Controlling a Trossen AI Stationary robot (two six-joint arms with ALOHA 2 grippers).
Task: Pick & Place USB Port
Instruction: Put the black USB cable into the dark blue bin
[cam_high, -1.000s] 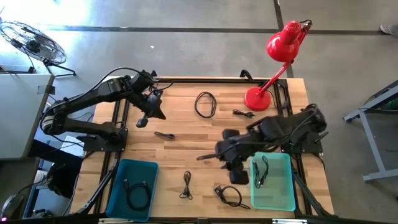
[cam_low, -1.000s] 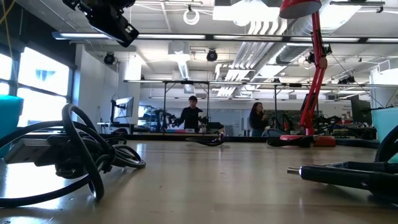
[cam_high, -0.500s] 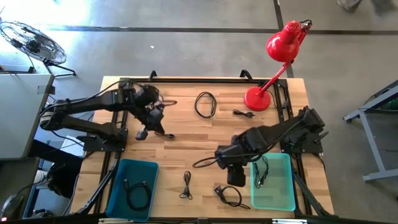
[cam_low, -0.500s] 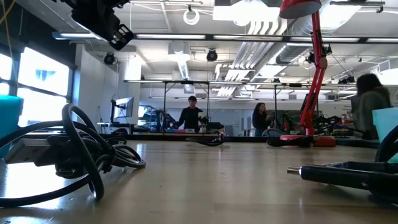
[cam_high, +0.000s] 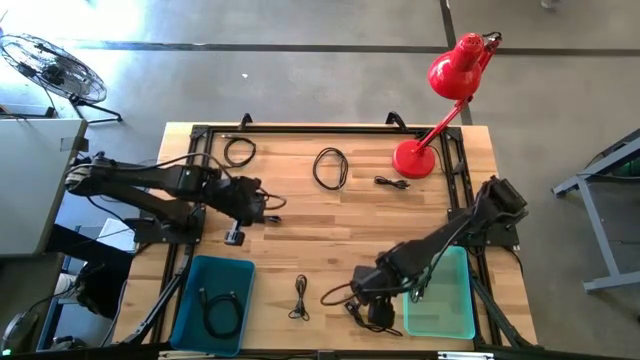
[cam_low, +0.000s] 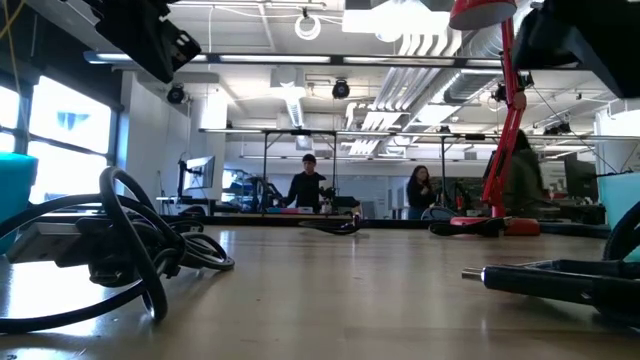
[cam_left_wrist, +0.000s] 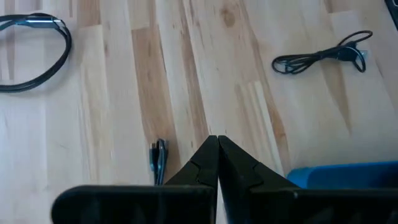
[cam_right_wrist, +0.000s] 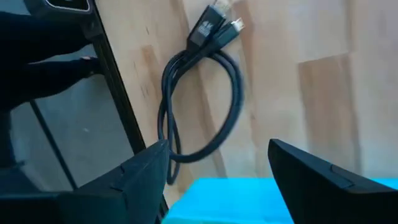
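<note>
Approach step: right gripper (cam_right_wrist: 214, 165) spread wide above coiled cable (cam_right_wrist: 202, 99) beside green bin (cam_high: 445, 300). Left gripper (cam_left_wrist: 217, 144) pressed together, empty. Next: descend, pinch cable.

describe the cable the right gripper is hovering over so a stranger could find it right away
Start at the green bin on the table's near right. Just off its left wall, under the right gripper, lies a black coiled cable, both plugs sticking out together. Unlike the thin, straighter cable further left, it forms a loose round loop.
</note>
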